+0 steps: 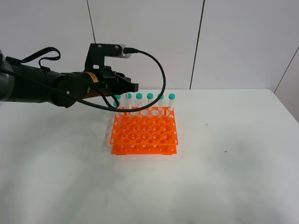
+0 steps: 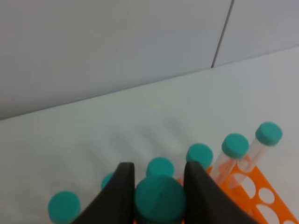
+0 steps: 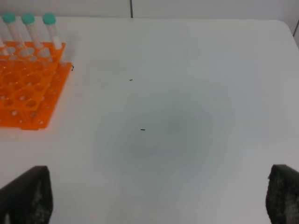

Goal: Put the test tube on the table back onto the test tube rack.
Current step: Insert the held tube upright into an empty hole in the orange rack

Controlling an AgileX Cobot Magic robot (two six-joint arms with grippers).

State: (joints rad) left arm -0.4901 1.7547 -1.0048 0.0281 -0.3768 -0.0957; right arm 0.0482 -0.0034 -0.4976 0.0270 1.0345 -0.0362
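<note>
The orange test tube rack (image 1: 145, 133) stands mid-table, with a row of teal-capped tubes (image 1: 150, 101) upright along its back edge. My left gripper (image 1: 124, 89) hovers over the rack's back left corner. In the left wrist view the left gripper (image 2: 159, 169) is shut on the test tube (image 2: 160, 199), whose teal cap sits between the black fingers (image 2: 122, 186). The tube's lower end is hidden. Other caps (image 2: 235, 145) and the rack (image 2: 264, 196) lie behind it. My right gripper (image 3: 154, 196) stands open over the bare table (image 3: 177, 116), with the rack (image 3: 23, 88) off to one side.
The white table (image 1: 224, 177) stretches wide to the right of and in front of the rack. A white panelled wall (image 1: 224, 42) rises behind. A black cable (image 1: 159, 70) loops from the left arm above the rack's back row.
</note>
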